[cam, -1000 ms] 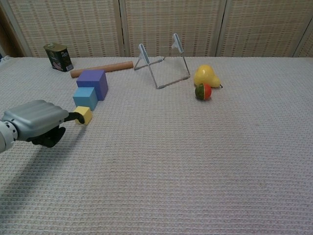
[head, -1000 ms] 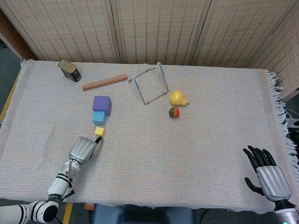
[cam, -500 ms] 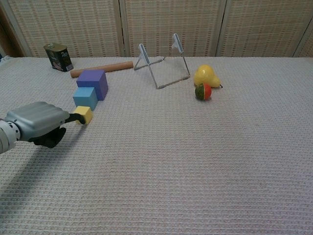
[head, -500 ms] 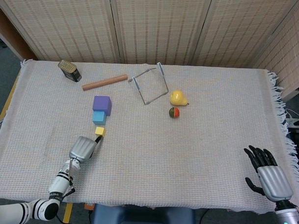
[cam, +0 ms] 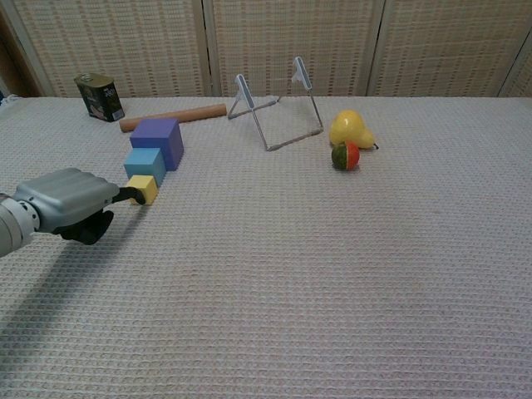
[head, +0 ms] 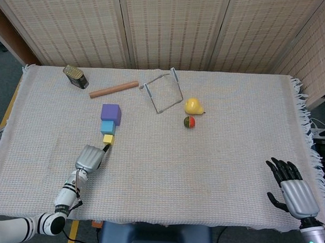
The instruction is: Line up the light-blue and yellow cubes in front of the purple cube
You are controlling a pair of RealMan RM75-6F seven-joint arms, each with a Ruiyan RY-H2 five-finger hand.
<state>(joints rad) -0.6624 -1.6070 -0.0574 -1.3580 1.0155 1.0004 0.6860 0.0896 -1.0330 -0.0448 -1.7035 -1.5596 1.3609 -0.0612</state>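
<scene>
In the chest view the left robot hand is cut off at the picture's left edge, so its arm is unseen, and its curled fingers hide underneath in shadow. A dark fingertip touches the yellow cube at the cube's 8 o'clock side. The right robot hand appears only in the head view, at 4 o'clock, its wrist cropped by the bottom edge. The label on the tin is unreadable.
</scene>
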